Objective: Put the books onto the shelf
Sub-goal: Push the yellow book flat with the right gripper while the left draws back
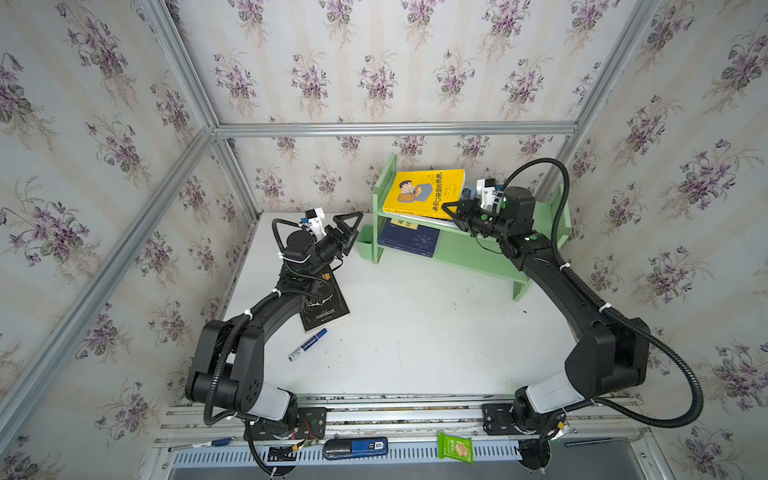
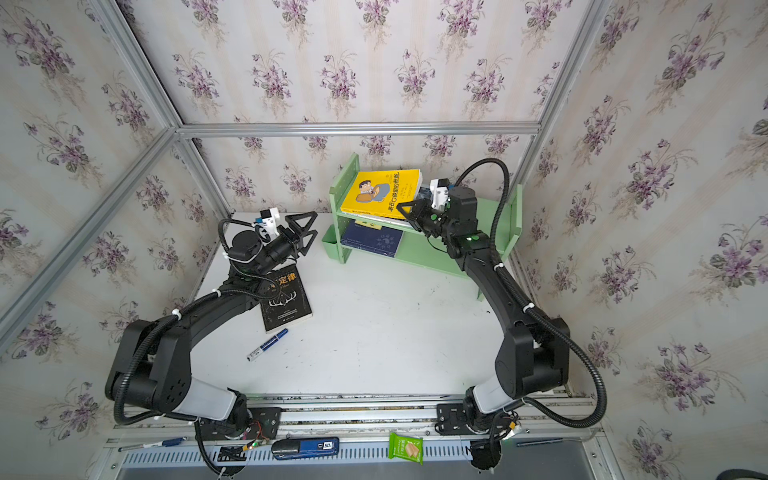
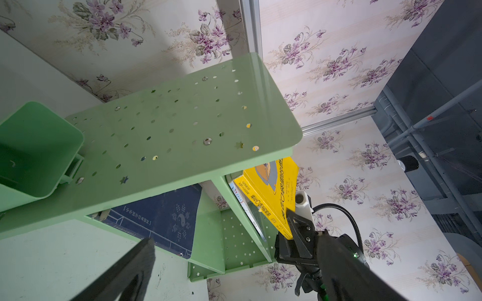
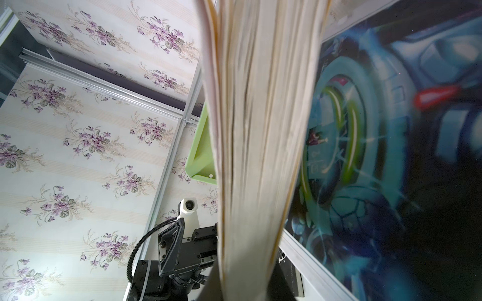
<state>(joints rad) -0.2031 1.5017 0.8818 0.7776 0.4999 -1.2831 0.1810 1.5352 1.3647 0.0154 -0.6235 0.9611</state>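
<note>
Lying tilted on the green shelf (image 1: pixel 457 255) is a yellow cartoon-man book (image 1: pixel 424 189)

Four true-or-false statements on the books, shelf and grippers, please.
1. The right gripper is shut on the yellow book at the shelf's upper tier. True.
2. The left gripper holds the black book. False: it is open and empty; the black book lies on the table.
3. A navy book lies on the lower tier. True.
4. The blue marker lies on the shelf. False: it lies on the table.
</note>
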